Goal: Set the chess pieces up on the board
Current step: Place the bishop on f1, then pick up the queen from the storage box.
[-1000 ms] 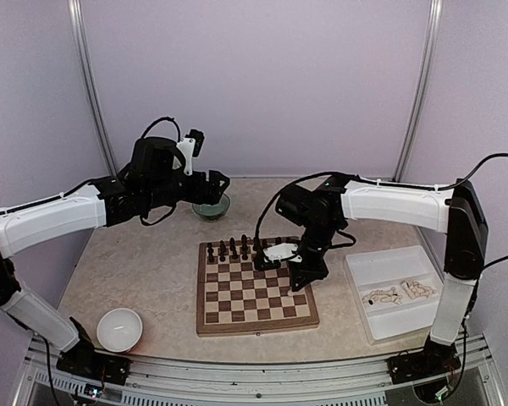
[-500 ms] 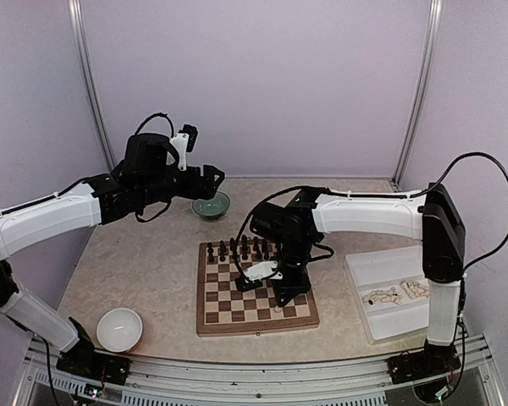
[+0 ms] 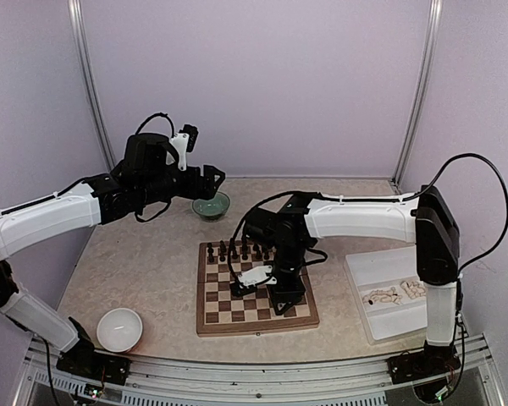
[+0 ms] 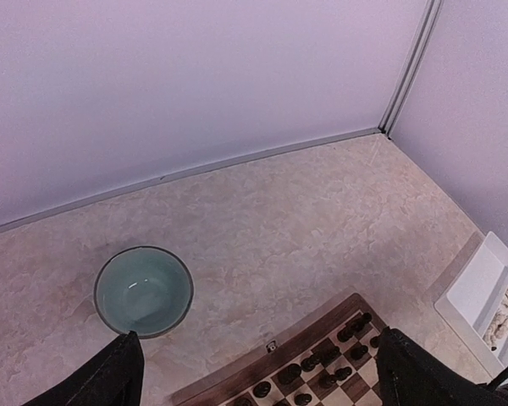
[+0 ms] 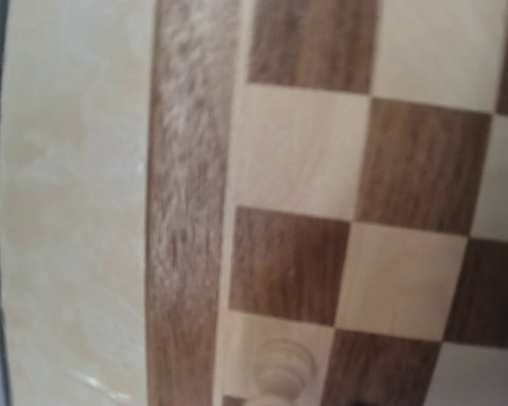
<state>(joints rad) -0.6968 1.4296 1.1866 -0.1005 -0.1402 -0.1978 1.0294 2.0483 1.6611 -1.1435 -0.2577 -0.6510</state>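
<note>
Above the marbled table (image 3: 152,262), the right gripper (image 3: 281,300) is hanging low over the board (image 3: 237,317), where a cream piece (image 5: 279,370) is sitting on an edge square. Its jaw opening cannot be told. The left gripper (image 3: 210,179) is hovering wide open and empty. A piece is seemingly being placed; the next move calls for fetching another from the tray (image 3: 381,271).

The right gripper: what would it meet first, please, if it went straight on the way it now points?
The right gripper points down over the right side of the board, so probably the cream chess piece just beneath it; depth is unclear, so it could be a bare square instead.
</note>
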